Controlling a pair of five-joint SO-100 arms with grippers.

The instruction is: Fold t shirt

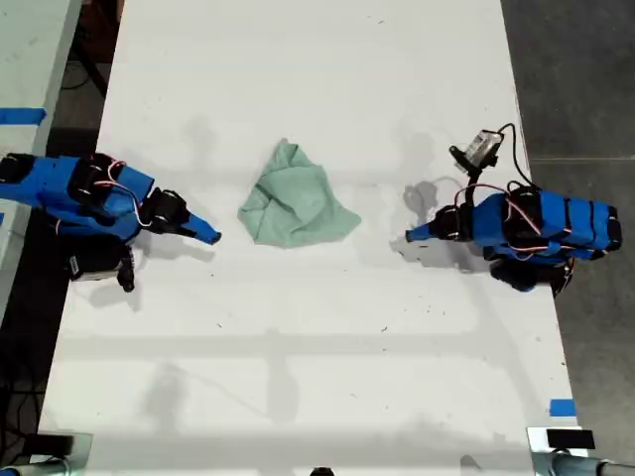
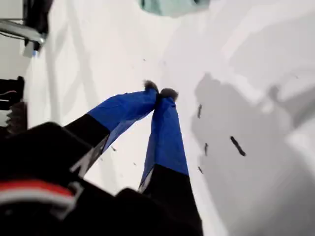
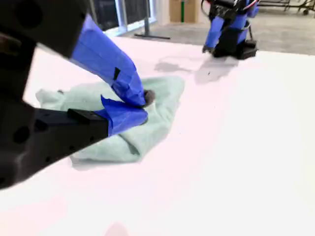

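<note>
The t shirt point(image 1: 296, 208) lies crumpled in a loose heap in the middle of the white table point(image 1: 298, 377), with neither arm touching it. My first claw point(image 2: 159, 92) is clenched on nothing, tips together (a corner of green cloth shows far ahead of it). My second claw point(image 3: 142, 104) is likewise closed and empty, near the shirt.

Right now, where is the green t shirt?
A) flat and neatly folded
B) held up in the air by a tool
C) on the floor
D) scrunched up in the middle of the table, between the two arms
D: the t shirt lies crumpled on the white table, with an arm on each side and neither tool touching it in the exterior view.
</note>
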